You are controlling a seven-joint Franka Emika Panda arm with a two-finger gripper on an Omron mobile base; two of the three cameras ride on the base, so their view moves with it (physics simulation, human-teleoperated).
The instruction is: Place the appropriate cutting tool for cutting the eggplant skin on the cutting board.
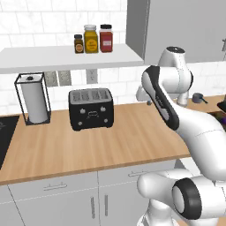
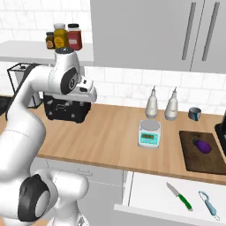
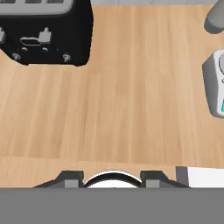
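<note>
Hand view is looking straight down on bare wooden counter (image 3: 131, 96), with the two dark fingertips of the end effector (image 3: 113, 177) barely peeking up at the bottom edge; they are sitting well apart with nothing between them, so the end effector is standing open and empty. Using the toaster (image 3: 46, 30) as the landmark, the end effector is hovering above the counter just in front of it and slightly toward the scale (image 3: 216, 85).

Right base view is showing the tools far from the toaster, past the scale (image 2: 149, 133), in an open white drawer (image 2: 145, 196) below the counter edge: a green-handled knife (image 2: 178, 195) and, further still, a light blue peeler (image 2: 208, 203). The cutting board (image 2: 201, 152) is lying on the counter above that drawer, with the eggplant (image 2: 202, 145) resting on it.

For skin, the peeler seems the fitting tool, so the step in hand is probably travelling to the drawer. Doing it well likely means clearing the scale and the two bottles (image 2: 152, 103) while swinging away from the toaster, then descending over the peeler's handle with fingers straddling its narrow width, avoiding the knife.

The arm is rising from the base, folding at the elbow and holding its wrist level over the counter, hand pointing downward.
</note>
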